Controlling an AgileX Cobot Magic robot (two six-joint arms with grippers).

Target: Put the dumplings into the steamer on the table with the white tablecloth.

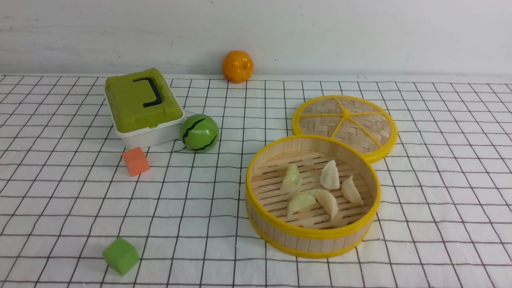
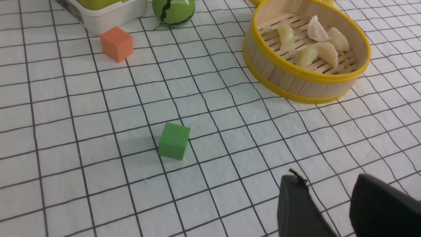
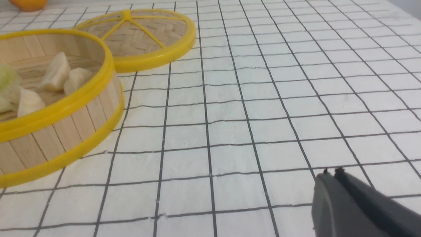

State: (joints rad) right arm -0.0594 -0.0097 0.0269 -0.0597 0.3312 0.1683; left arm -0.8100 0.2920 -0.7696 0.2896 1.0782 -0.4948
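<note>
The steamer (image 1: 256,192) stands right of centre on the white tablecloth (image 1: 208,224), with several pale dumplings (image 1: 330,175) lying on its slotted floor. The left wrist view shows the steamer (image 2: 296,85) with dumplings (image 2: 325,52) inside, and the right wrist view catches the steamer (image 3: 65,128) and dumplings (image 3: 56,74) too. My left gripper (image 2: 329,181) hangs open over bare cloth, away from the steamer, with nothing between its fingers. My right gripper (image 3: 332,171) is shut and empty above the cloth, to the steamer's right. Neither gripper shows in the front view.
The flat woven lid (image 1: 345,124) lies just behind the steamer. A green-lidded box (image 1: 140,106), a striped green ball (image 1: 199,133) and an orange (image 1: 237,66) sit at the back left. An orange cube (image 1: 136,161) and a green cube (image 1: 121,255) lie on the left.
</note>
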